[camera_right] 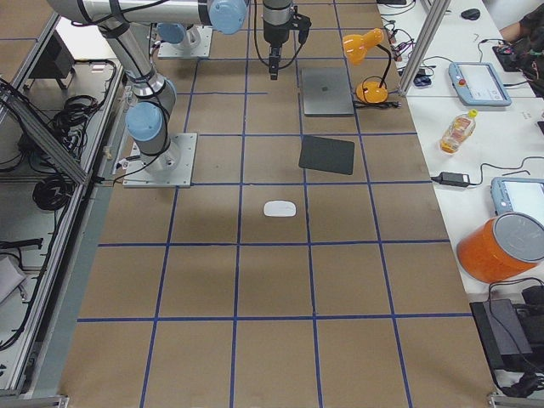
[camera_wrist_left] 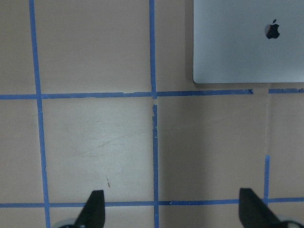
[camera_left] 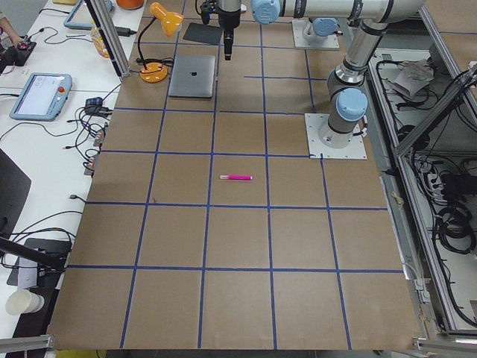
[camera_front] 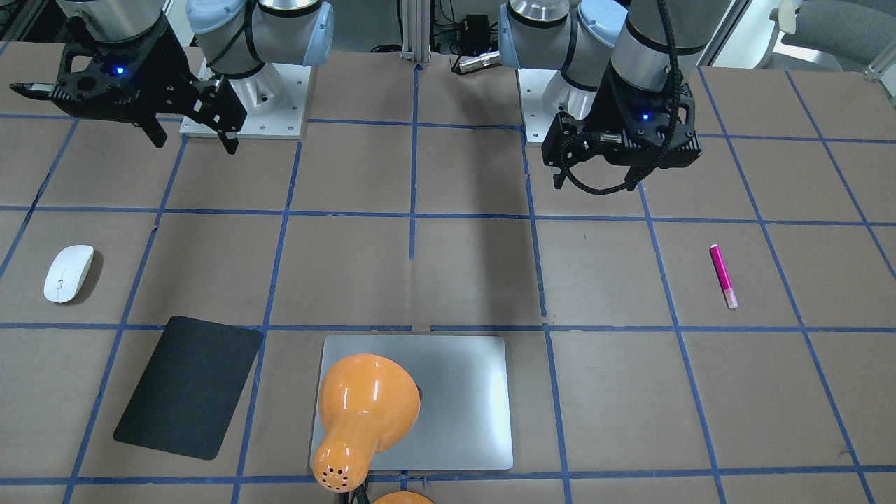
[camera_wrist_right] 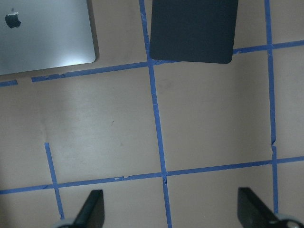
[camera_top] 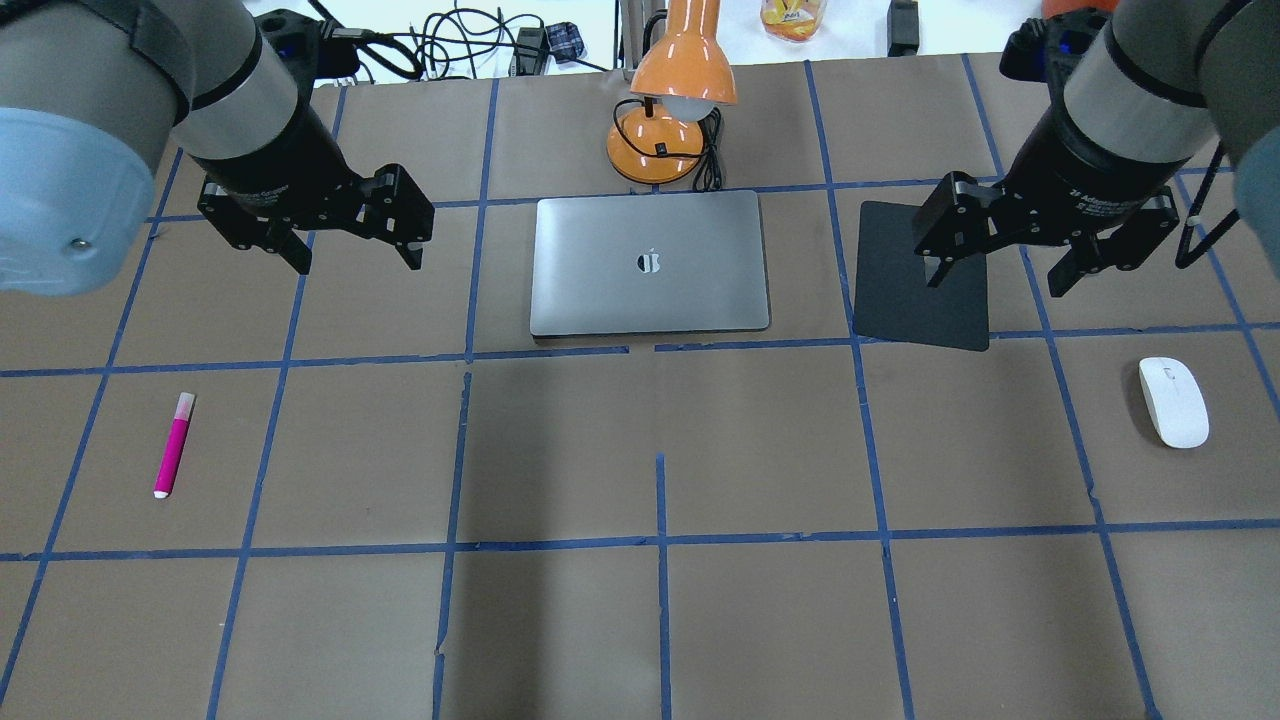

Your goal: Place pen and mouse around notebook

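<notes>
Items counted on the taped table [camera_top: 640, 620]: one pen, one mouse, one notebook, one black pad, one orange desk lamp. Two grippers are in view.

Pen [camera_top: 173, 445]: magenta, lying flat on the robot's left side, well apart from the notebook and nearer the robot than it. Its pale cap end points away from the robot. Nothing touches it.

Mouse [camera_top: 1174, 401]: white, lying flat on the robot's right side, well apart from the notebook. Nothing touches it.

Notebook [camera_top: 650, 263]: silver-grey, lid closed, flat at the middle of the table's far half, its edges roughly square to the blue tape grid.

Black pad [camera_top: 920, 290]: flat and slightly skewed, lying between the notebook and the mouse and touching neither.

Desk lamp [camera_top: 672, 110]: its base stands just beyond the notebook's far edge. In the front-facing view the shade overlaps the notebook's corner.

Left gripper [camera_top: 352, 255]: raised above the table, left of the notebook and farther from the robot than the pen. The jaws stand wide apart and hold nothing; the wrist view shows bare table between the fingertips.

Right gripper [camera_top: 995, 280]: raised above the table by the black pad's right edge. The jaws are likewise wide apart and empty.
</notes>
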